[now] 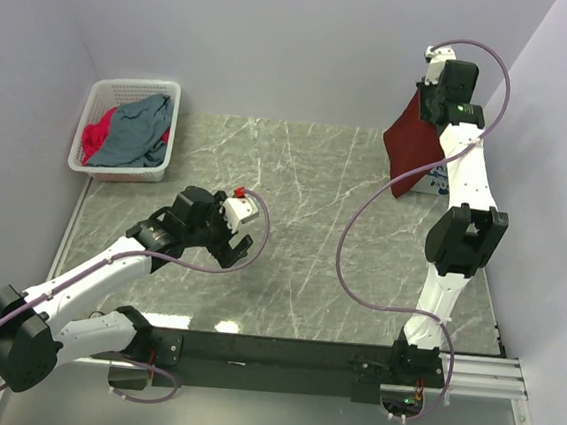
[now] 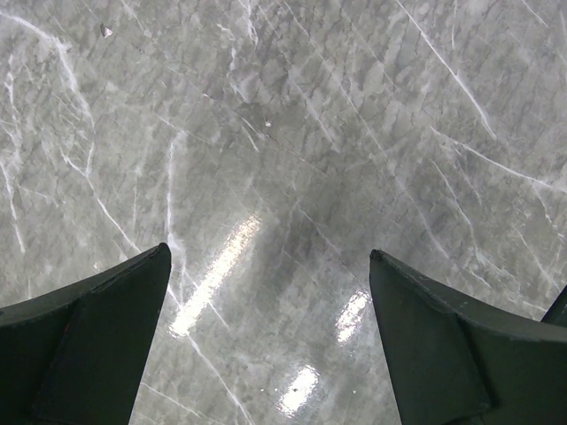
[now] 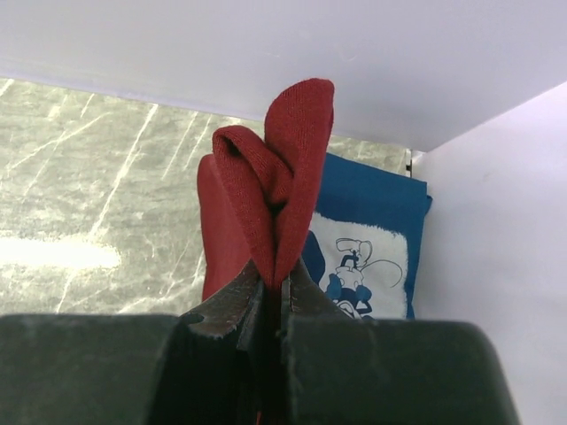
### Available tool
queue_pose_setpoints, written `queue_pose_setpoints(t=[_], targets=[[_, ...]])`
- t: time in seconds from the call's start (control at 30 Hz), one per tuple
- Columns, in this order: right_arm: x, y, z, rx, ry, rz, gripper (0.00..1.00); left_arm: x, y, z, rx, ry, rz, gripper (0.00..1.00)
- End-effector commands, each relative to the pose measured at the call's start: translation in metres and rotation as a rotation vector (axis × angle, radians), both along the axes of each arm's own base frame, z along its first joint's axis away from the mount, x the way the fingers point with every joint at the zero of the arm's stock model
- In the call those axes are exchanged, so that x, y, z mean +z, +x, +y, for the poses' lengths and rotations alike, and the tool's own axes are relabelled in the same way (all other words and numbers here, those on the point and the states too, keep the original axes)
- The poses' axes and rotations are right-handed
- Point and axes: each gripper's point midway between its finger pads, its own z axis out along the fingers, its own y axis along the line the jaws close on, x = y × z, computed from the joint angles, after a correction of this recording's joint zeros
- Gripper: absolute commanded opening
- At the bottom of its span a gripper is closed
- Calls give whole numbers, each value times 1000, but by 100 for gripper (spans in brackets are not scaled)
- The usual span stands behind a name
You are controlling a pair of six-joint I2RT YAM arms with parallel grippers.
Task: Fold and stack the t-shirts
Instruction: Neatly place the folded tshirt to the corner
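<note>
Maroon shirt [image 3: 266, 168] is clamped, bunched, in the right end effector [image 3: 270, 288]; it should be laid on the stack while the spread-apart left end effector [image 2: 267, 251] stays empty.

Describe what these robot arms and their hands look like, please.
The left arm and right arm are slim white tubes linked by chunky black joints. A thin mauve cable loops loosely alongside each. The left hand and right hand each have two dark, wedge-shaped fingers. A small red part sits at the left wrist.
</note>
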Motion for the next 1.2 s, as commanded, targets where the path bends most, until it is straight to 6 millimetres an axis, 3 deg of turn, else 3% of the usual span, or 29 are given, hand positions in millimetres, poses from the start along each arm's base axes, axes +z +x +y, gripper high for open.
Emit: queue_pose_setpoints(t=[0.0,0.3,0.43,0.93,1.17], targets=[[77,-6,-6,2,-26,-178,0,13,4,-2,6,-27,-40,99],[61,7,-18,-3,-62,-172,0,8,3,-2,5,-20,-28,99],[55,14,-32,-18,-87,-170,0,6,3,-2,2,-17,-21,100],[3,39,-98,-88,-205,-148,0,1,4,-7,-11,-10,17,99],[-2,54,-119,-96,-256,-185,0,-2,7,-7,-1,0,24,99]])
